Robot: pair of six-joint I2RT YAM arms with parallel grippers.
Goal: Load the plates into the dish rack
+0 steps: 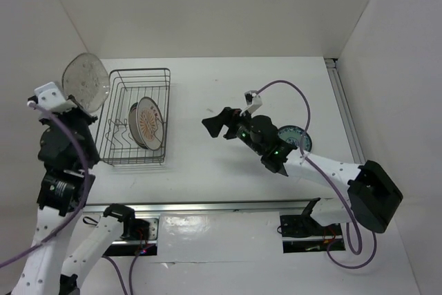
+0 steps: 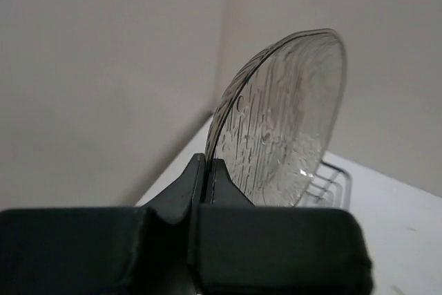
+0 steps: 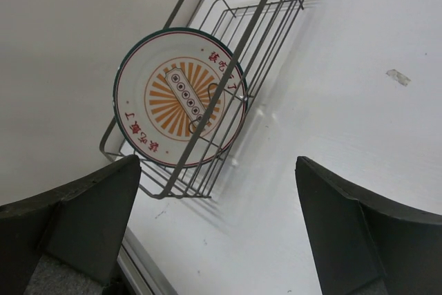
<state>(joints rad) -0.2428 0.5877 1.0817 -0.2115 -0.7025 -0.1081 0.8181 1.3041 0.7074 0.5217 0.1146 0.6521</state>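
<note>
The translucent grey plate [image 1: 86,81] was pinched at its rim by the left gripper [image 2: 207,177] and held up at the far left corner of the dish rack [image 1: 141,70]. The cream sunburst plate [image 3: 179,98] was stood upright inside the dish rack. The right gripper [image 1: 219,121] was held spread, right of the dish rack.

You are working in a robotics lab test cell, shown by the white table [image 1: 228,164] boxed in by plain white panels [image 1: 207,5], the metal mounting rail [image 1: 228,206] along its near edge, and purple cable [image 1: 283,81] looping off the right arm [image 1: 324,168]
</note>
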